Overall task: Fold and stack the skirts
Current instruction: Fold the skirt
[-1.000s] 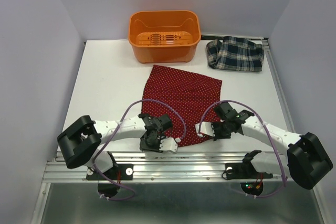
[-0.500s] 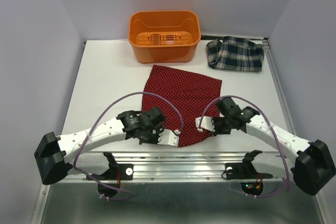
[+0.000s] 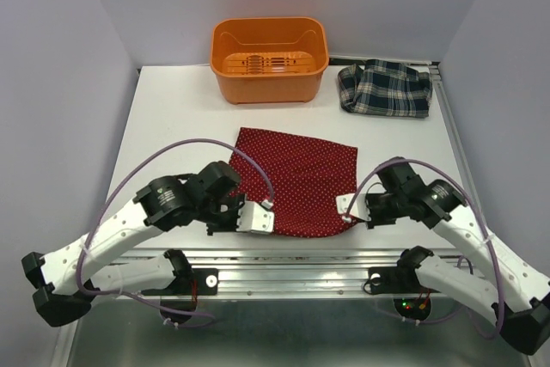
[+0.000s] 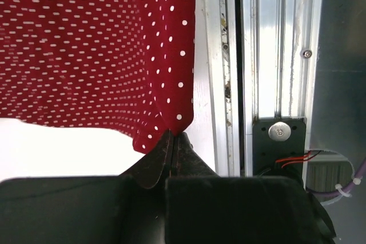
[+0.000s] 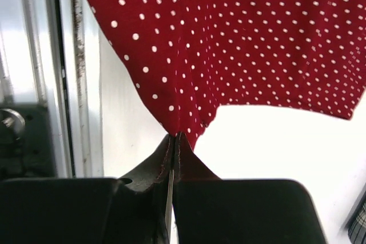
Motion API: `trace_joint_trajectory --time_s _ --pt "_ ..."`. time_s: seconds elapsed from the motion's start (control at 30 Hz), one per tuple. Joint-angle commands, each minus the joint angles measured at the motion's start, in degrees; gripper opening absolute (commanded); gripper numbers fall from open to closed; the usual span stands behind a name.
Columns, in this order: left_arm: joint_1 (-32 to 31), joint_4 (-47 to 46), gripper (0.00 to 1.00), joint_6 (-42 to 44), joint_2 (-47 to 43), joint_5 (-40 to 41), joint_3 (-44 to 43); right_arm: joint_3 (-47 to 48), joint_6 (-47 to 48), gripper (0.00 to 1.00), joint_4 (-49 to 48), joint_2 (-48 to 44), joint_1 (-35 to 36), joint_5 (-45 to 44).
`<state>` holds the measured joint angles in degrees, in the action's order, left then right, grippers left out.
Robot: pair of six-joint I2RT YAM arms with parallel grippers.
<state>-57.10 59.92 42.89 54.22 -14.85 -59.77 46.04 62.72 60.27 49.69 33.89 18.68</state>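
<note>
A dark red skirt with tiny white dots (image 3: 296, 180) hangs stretched between both arms at the near middle of the table. My left gripper (image 3: 268, 212) is shut on its near left corner (image 4: 166, 119), the cloth pinched at the fingertips. My right gripper (image 3: 345, 210) is shut on the near right corner (image 5: 183, 119). The skirt's far edge rests on the table. The plaid skirt (image 3: 385, 88), dark green, navy and white, lies crumpled at the far right, away from both grippers.
An orange plastic bin (image 3: 269, 58) stands at the far middle of the white table (image 3: 172, 135). A metal rail (image 3: 284, 262) runs along the near edge under the grippers. Purple-grey walls close in left, right and behind.
The left gripper closed on the skirt's near left corner. Both arms lifted, pulling the red skirt's near edge up and back.
</note>
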Motion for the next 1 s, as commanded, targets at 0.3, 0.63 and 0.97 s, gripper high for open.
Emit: trace_joint_trajectory --time_s 0.3,0.63,0.97 --pt "10.1 -6.1 0.00 3.2 -3.3 11.0 -0.5 6.5 -3.1 0.01 2.8 1.3 0.5 -3.4" --pt "30.6 -17.6 0.00 12.6 10.5 2.6 -6.7 12.8 5.7 0.01 -0.3 15.5 -9.8 1.0" --pt "36.5 -23.8 0.00 14.7 26.4 -1.7 -16.5 23.9 13.0 0.01 0.8 33.1 -17.4 3.7"
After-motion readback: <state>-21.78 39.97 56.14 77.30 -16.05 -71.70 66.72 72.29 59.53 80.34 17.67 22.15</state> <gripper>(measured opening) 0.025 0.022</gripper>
